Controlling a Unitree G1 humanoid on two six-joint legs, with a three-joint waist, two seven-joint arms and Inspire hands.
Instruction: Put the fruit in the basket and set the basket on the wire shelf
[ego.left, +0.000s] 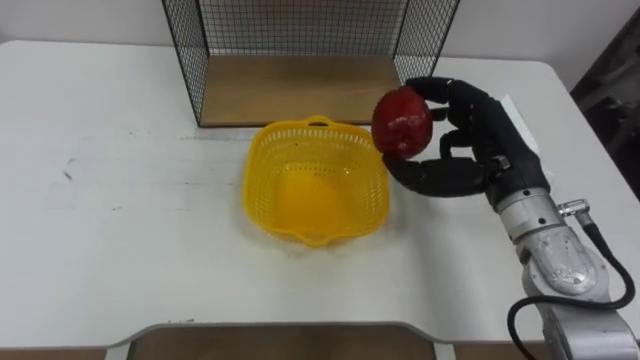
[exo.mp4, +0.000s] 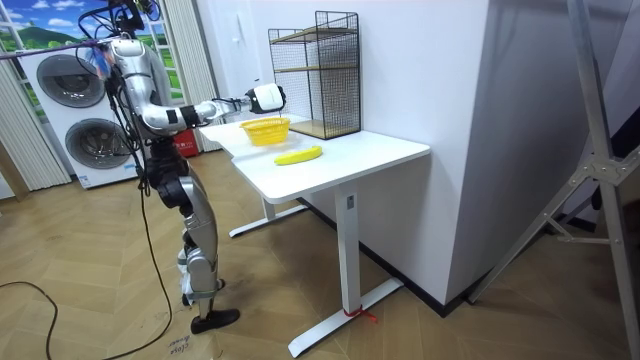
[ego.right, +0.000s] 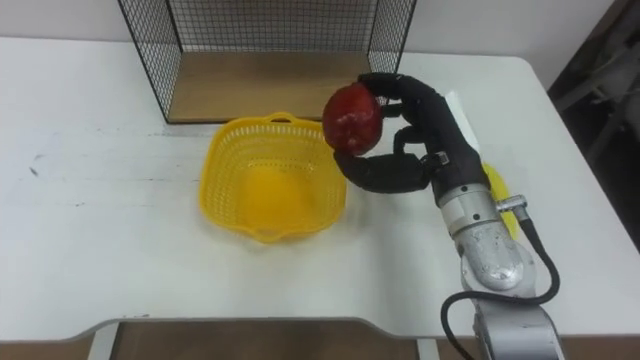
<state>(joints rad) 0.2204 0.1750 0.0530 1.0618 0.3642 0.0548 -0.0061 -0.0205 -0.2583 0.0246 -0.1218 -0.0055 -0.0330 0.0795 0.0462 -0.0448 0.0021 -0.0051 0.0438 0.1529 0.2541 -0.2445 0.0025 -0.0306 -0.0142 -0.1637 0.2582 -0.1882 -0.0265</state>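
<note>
You have the red apple (ego.left: 402, 121) gripped in the right hand (ego.left: 470, 140) at the rim of the empty yellow basket (ego.left: 258, 182); banana (exo.mp4: 298, 155) nearby, wire shelf (ego.left: 290, 90) just behind.

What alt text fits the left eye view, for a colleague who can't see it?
The right hand holds a red fruit at the right rim of a yellow basket on a white table. The wire shelf stands just behind the basket.
</note>
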